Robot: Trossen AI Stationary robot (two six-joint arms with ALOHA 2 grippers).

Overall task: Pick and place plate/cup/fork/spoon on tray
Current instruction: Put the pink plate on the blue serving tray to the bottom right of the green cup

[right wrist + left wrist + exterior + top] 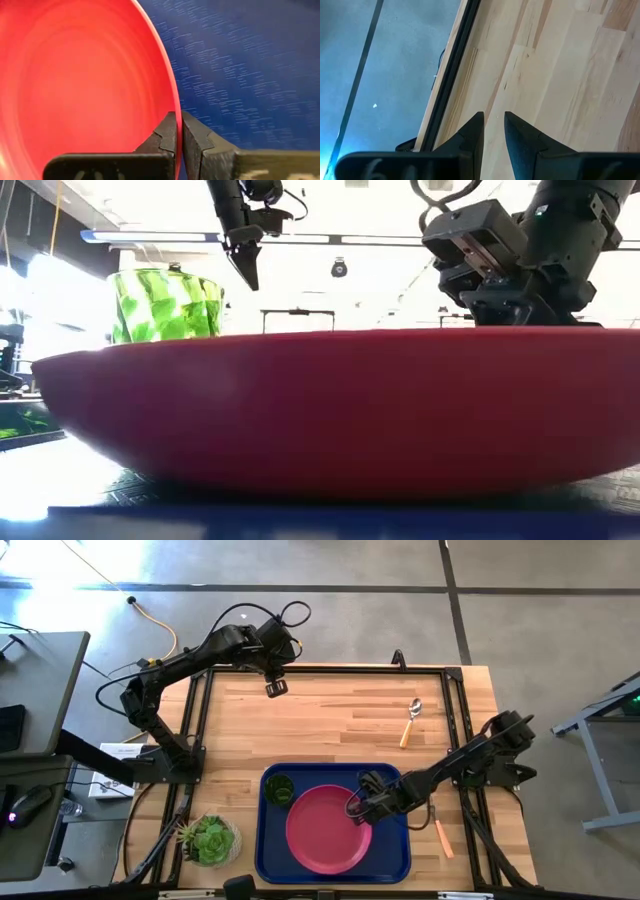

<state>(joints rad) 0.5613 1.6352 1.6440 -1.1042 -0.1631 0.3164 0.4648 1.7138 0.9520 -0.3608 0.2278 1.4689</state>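
High view: tray (pixel 270 852) at table's 6 o'clock, long axis 9–3; plate (pixel 322 832) lies flat in it, cup (pixel 278 789) in the tray's 10 o'clock corner. Right gripper (pixel 357 808) on plate's 3 o'clock rim. Spoon (pixel 410 722) at 1 o'clock, bowl toward 12. Fork (pixel 441 832) off tray at 3, axis roughly 11–5. Left gripper (pixel 276 687) at 12 o'clock over bare wood. Low view: plate spans frame's width. Left wrist: fingers nearly closed, holding nothing. Right wrist: fingers pinched on plate rim.

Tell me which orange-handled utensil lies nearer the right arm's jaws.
The fork, on the table just right of the tray. The spoon lies far up the table, well away from the right gripper.
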